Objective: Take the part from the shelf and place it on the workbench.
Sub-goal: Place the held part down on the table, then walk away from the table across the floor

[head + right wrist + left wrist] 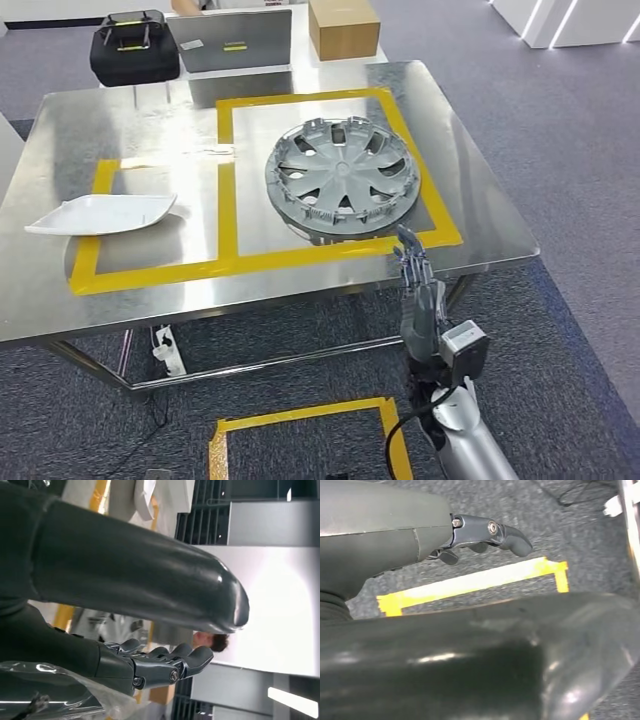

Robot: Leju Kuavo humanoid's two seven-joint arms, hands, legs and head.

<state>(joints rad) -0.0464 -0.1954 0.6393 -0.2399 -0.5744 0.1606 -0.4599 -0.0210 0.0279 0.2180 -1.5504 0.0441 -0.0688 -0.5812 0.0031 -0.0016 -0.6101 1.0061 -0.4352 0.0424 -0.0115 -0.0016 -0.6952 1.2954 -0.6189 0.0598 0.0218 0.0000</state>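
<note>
A grey wheel cover (341,176) lies flat inside the right yellow-taped square on the steel workbench (151,120). In the left taped rectangle lies a flat white part (102,213). My right hand (419,295) is raised just in front of the bench's near edge, below the wheel cover, fingers stretched out and holding nothing. The right wrist view shows the same hand (162,665) with straight fingers and an empty palm. My left hand (486,532) hangs above the carpet with nothing in it, its fingers loosely extended.
At the bench's far side stand a black case (134,45), a grey flat case (230,40) and a cardboard box (343,27). A power strip (167,352) lies under the bench. Yellow tape (302,415) marks a square on the carpet. A person (211,641) stands beyond the bench.
</note>
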